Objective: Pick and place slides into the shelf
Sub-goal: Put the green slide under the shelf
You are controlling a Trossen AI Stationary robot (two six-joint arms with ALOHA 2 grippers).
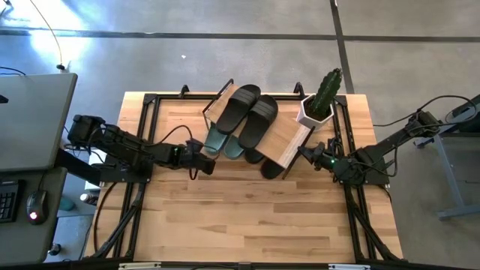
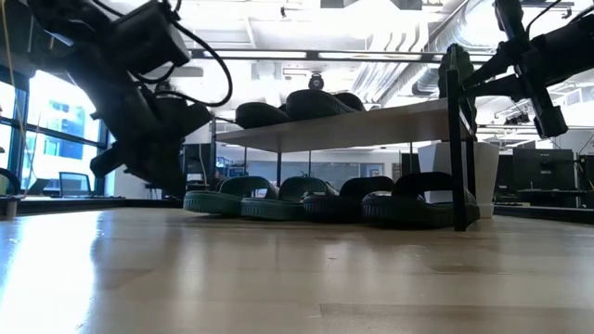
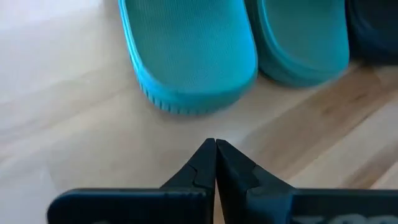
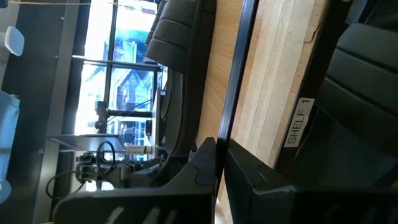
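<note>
The shelf stands slantwise at the table's far middle, with two black slides lying on its plank top. Under it, soles on the table, are two green slides and two black slides. My left gripper is shut and slants down just short of the green slides' near ends, clear of them. My right gripper is shut and roughly level at the shelf's right near corner, beside a black frame leg and a label reading SHELF 1. My right gripper's shut tips stand right at the shelf's black frame leg. I cannot tell whether they touch it. My left gripper touches nothing.
A potted cactus stands on the table at the shelf's far right corner. A black frame runs along the table's edges. A grey desk stands beyond the left edge. The near half of the table is bare wood.
</note>
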